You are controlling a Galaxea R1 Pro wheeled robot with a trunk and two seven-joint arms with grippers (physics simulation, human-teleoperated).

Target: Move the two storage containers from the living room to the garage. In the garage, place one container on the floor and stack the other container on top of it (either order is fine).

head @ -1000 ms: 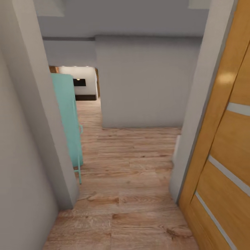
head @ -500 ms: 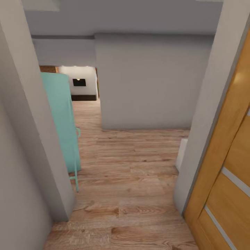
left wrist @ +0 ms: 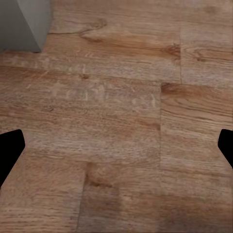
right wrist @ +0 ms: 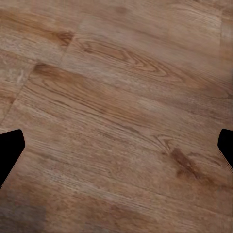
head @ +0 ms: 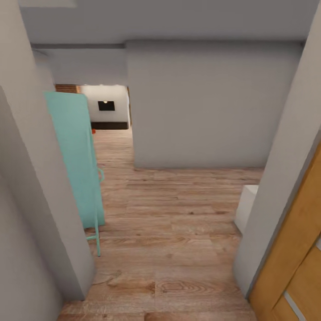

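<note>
- The robot stood in a narrow doorway, with grey wall (head: 31, 200) close on its left and a honey-coloured wooden door (head: 298, 249) close on its right.
- Ahead lay light wood-plank flooring (head: 178, 223), then a plain grey partition wall (head: 200, 107) straight across the way.
- A mint-green panel on thin legs (head: 76, 156) leaned just beside the left wall, and a low white block (head: 246, 207) poked out from behind the right door frame.
- Past the green panel a far room opened up, showing a strip of brick (head: 67, 88), a white wall and a small dark rectangle (head: 106, 105).
- A tiny orange-red speck (head: 94, 131) sat on the floor at that opening. It may have been one of the storage containers, but it was too small to tell.
- The left gripper (left wrist: 116, 148) hung over bare planks, its dark fingertips far apart at the edges of the wrist view, released and holding nothing.
- The right gripper (right wrist: 116, 148) hung the same way over the planks, spread wide and empty.
- Judged from the task alone, open thin-walled bins would likely be light but a bit flexible, so a pinch on a rim, or one gripper on each short end, would seem the safest hold.
</note>
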